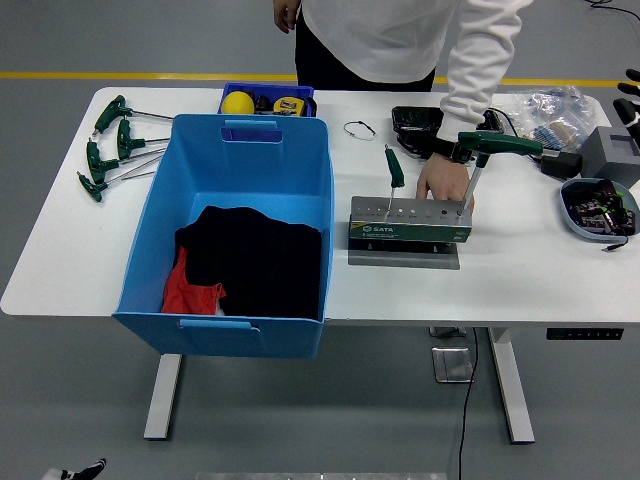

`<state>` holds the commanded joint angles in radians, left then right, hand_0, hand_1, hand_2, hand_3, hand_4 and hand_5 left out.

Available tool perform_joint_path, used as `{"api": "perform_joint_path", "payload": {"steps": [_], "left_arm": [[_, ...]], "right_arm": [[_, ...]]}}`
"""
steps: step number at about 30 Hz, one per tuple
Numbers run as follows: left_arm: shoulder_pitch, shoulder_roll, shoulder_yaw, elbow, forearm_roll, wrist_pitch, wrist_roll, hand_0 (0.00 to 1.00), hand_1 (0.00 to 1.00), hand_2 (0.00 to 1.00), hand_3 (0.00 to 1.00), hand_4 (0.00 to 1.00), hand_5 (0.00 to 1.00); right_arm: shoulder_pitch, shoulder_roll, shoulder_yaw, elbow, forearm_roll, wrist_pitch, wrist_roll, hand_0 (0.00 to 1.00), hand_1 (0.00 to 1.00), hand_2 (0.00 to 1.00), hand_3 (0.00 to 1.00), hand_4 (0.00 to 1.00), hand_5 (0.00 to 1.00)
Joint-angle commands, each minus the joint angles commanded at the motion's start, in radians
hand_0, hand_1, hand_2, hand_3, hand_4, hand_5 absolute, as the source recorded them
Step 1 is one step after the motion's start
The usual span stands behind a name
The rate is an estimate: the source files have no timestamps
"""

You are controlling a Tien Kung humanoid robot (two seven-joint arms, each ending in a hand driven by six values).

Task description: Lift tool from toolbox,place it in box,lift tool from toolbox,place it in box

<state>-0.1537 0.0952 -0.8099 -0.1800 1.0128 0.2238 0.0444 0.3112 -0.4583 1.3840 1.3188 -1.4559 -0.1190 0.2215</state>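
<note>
resting behind the tool rack point(410, 231), a person's hand point(442, 180).

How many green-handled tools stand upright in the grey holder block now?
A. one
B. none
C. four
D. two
D: a short green-handled screwdriver stands near the left end of the holder block and a long T-handle tool at its right end, beside the person's hand.

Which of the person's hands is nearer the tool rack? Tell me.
Left. The left hand is at the far side of the rack; the right hand hangs near the picture's top, well away.
</note>
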Motion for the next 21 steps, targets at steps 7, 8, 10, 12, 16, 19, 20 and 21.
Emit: {"api": "perform_joint_path", "payload": {"steps": [7,8,10,12,16,19,20,21], "left_arm": [[-0.011,0.002,0.015,0.000,-0.020,0.001,-0.010,0.663,0.628,0.678,0.710,0.741,0.736],[-0.012,0.003,0.017,0.000,-0.022,0.001,-0.013,0.663,0.628,0.678,0.710,0.741,0.736],[-0.013,0.003,0.017,0.000,-0.024,0.003,-0.016,0.662,0.626,0.677,0.711,0.743,0.740],[-0.014,0.002,0.018,0.000,-0.028,0.005,-0.018,0.662,0.626,0.677,0.711,0.743,0.740],[-0.020,0.003,0.033,0.000,-0.046,0.006,-0.022,0.660,0.621,0.675,0.710,0.742,0.738],[-0.023,0.003,0.052,0.000,-0.065,0.009,-0.024,0.660,0.621,0.675,0.710,0.742,0.738],[-0.025,0.003,0.057,0.000,-0.069,0.009,-0.025,0.660,0.621,0.675,0.710,0.742,0.738],[-0.026,0.003,0.065,0.000,-0.073,0.008,-0.026,0.660,0.621,0.675,0.710,0.742,0.738]], "right_arm": [[0.161,-0.087,-0.192,-0.013,-0.232,0.005,-0.049,0.917,0.831,0.864,0.868,0.998,0.873],[0.191,-0.092,-0.227,-0.021,-0.266,0.014,-0.065,0.917,0.831,0.864,0.868,0.998,0.873],[0.225,-0.096,-0.275,-0.031,-0.312,0.023,-0.077,0.922,0.831,0.849,0.856,0.998,0.870],[0.266,-0.097,-0.325,-0.053,-0.355,0.029,-0.083,0.922,0.831,0.849,0.856,0.998,0.870],[0.350,-0.091,-0.430,-0.109,-0.418,0.043,-0.087,0.960,0.858,0.853,0.855,0.998,0.842],[0.416,-0.060,-0.494,-0.172,-0.468,0.070,-0.094,0.960,0.858,0.853,0.855,0.998,0.842],[0.435,-0.046,-0.510,-0.196,-0.489,0.075,-0.095,0.960,0.858,0.853,0.855,0.998,0.842],[0.453,-0.032,-0.525,-0.218,-0.508,0.079,-0.096,0.960,0.858,0.853,0.855,0.998,0.842]]}}
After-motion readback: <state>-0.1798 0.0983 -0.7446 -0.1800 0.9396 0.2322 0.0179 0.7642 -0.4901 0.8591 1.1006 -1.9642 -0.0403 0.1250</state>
